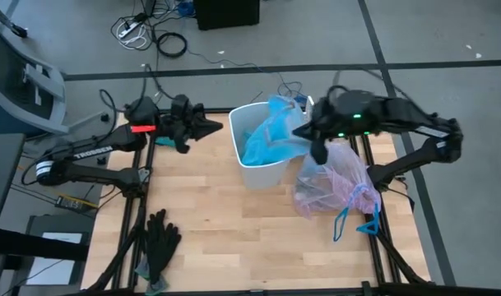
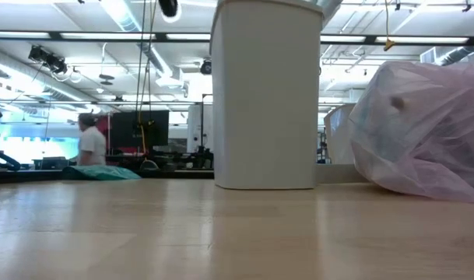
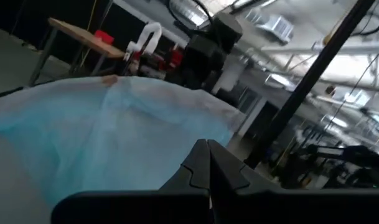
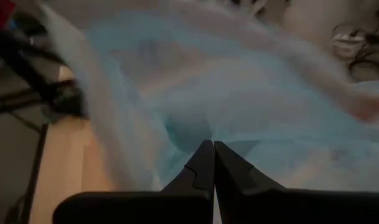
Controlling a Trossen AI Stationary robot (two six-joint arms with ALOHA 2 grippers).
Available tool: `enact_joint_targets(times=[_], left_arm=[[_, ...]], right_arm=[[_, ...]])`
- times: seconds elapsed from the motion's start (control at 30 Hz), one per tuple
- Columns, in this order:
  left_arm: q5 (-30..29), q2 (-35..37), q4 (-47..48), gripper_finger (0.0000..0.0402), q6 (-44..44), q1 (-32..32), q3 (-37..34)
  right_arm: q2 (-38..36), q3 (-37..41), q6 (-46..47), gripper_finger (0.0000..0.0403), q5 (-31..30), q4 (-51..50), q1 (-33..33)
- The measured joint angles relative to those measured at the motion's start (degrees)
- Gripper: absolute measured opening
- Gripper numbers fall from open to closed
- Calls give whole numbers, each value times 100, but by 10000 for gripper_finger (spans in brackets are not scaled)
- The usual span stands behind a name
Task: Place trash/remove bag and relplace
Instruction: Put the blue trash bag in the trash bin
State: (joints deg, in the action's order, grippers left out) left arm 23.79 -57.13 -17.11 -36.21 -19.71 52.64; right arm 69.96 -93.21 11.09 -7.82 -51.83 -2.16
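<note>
A: Biggest thing first. We have the white bin (image 1: pixel 258 168) mid-table, and we'll place everything off it. The pink bag (image 1: pixel 336 185) lies full on the table just right of the bin, slumped against its side, with its blue ties (image 1: pixel 359 220) trailing toward the near edge.

B: And the blue bag (image 1: pixel 271 131) is draped over the bin's far-right rim, partly down inside. We judge both as featherweight film: soft, no stiffness, slippery, easy to tear if we pull hard on one spot.

A: So we'd pinch a gathered fold at the blue bag's open edge, not flat film, which would slide out. The pink one we'd lift by the ties or its bunched neck; with its load it should sag and swing.

B: Grippers. Our right gripper (image 1: pixel 317 144) hangs over the bin's right rim, its fingers (image 4: pixel 209 163) pressed together with blue film right at the tips. We can't tell whether any film is actually caught between them.

A: Our left gripper (image 1: pixel 202 126) sits off the bin's left side, pointing at it, jaws pressed together too and holding nothing we can see. Its wrist view looks over the blue film.

B: Smallest last: black gloves (image 1: pixel 158 238) lie well left of the bin near the front edge. We see no loose trash on the table.
</note>
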Motion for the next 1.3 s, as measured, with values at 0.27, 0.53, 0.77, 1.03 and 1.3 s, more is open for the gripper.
enact_joint_targets(times=[0.27,0.53,0.77,1.03,1.3], left_arm=[[-706,-948,2314,0,1606,465,2027],[-1994,-2114,4771,0,3293,1079,4443],[-2136,-2868,5108,0,4003,1506,5264],[-2159,-3363,4724,0,4726,1643,5832],[-1909,-3678,4717,0,4978,1645,6140]], right_arm=[[807,4,-495,0,1069,1049,-383],[1263,4,-531,0,2653,1239,-372],[1335,7,-616,0,3387,1101,-68],[1335,7,-623,0,3209,1113,172],[882,11,-484,0,2081,733,177]])
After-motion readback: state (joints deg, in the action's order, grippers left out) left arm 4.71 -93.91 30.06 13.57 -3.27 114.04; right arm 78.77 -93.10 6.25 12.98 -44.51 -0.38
